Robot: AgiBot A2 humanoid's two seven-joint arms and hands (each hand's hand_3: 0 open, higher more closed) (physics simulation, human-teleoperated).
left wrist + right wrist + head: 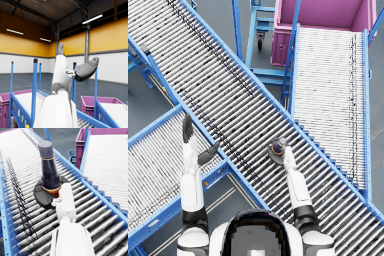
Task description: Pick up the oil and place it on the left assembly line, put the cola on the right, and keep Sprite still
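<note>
Overhead, the right hand (pixel 279 155) wraps a dark bottle (pixel 278 145) standing upright on the middle roller belt (pixel 228 100). The left hand (pixel 193 146) hovers spread beside the left belt (pixel 153 160). Left wrist camera: fingers (pixel 86 70) apart, holding nothing (warehouse wall behind). Right wrist camera: dark fingers (pixel 41 195) clasp the bottle's lower body.

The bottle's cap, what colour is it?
Dark grey. The cap shows best in the right wrist view.
</note>
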